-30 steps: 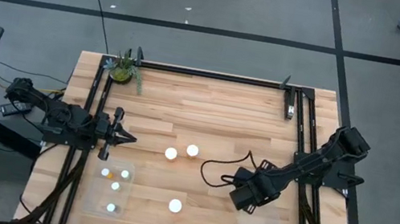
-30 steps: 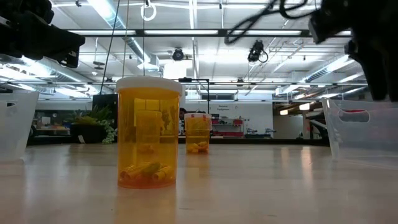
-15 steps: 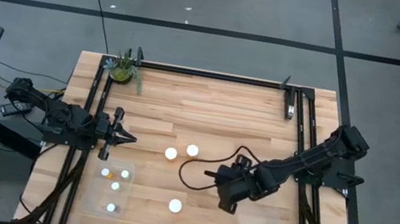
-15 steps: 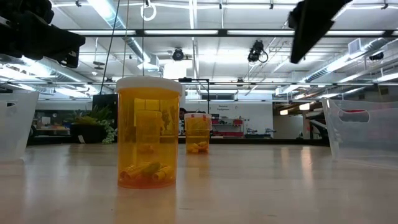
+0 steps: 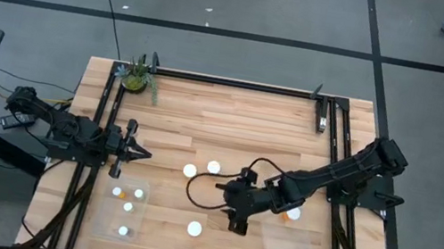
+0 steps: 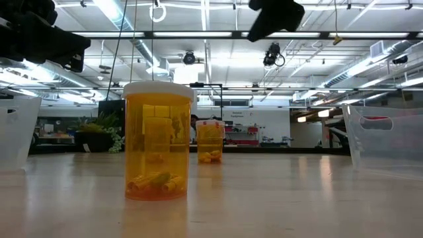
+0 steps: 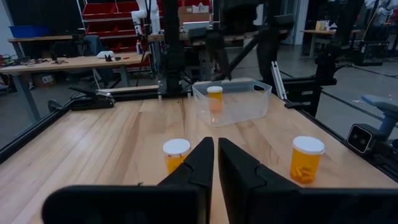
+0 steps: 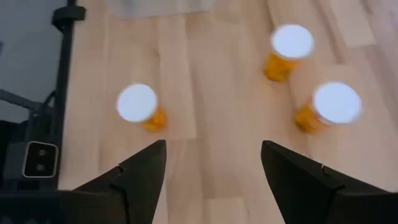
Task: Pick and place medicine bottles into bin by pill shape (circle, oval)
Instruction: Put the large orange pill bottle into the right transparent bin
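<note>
— Three medicine bottles stood loose on the table; which arm was nearer?

— The right gripper (image 5: 234,226), fingers spread wide and empty, hung just beside the lone front bottle (image 5: 195,228), which stood upright toward the table's left side.

— And the other?

— The left gripper (image 5: 143,154), fingers pressed together, waited above its bin (image 5: 102,213), likely out of play.

Three bottles (image 5: 194,227) loose mid-table — four in the left bin (image 5: 100,220) (one in the right bin (image 5: 294,246)).
</note>
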